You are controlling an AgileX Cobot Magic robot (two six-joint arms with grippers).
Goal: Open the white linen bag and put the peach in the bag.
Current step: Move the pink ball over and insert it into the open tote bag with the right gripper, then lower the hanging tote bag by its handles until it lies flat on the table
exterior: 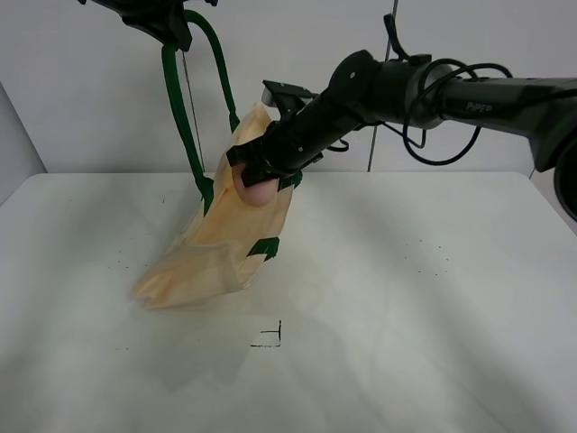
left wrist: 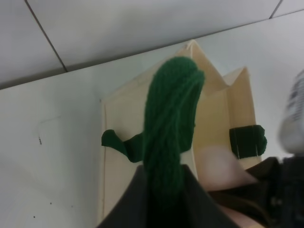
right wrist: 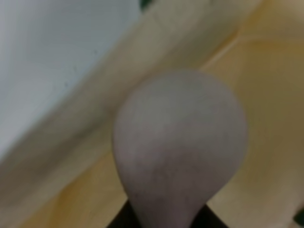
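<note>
The white linen bag [exterior: 216, 248] hangs tilted, its lower corner resting on the table. My left gripper [exterior: 169, 27] is shut on the bag's dark green strap handle [exterior: 180, 108] and holds it high up; in the left wrist view the handle [left wrist: 171, 123] runs from between the fingers down to the open bag [left wrist: 118, 156]. My right gripper [exterior: 257, 170] is shut on the peach [exterior: 260, 189] at the bag's mouth. The right wrist view shows the pinkish peach [right wrist: 180, 142] close up against the bag's cream cloth [right wrist: 266, 71]. The peach also shows in the left wrist view [left wrist: 221, 164].
The white table [exterior: 433, 298] carries a small black corner mark [exterior: 272, 338] in front of the bag. A grey wall stands behind the table. The right arm's black cable [exterior: 433, 126] loops above the table's back edge.
</note>
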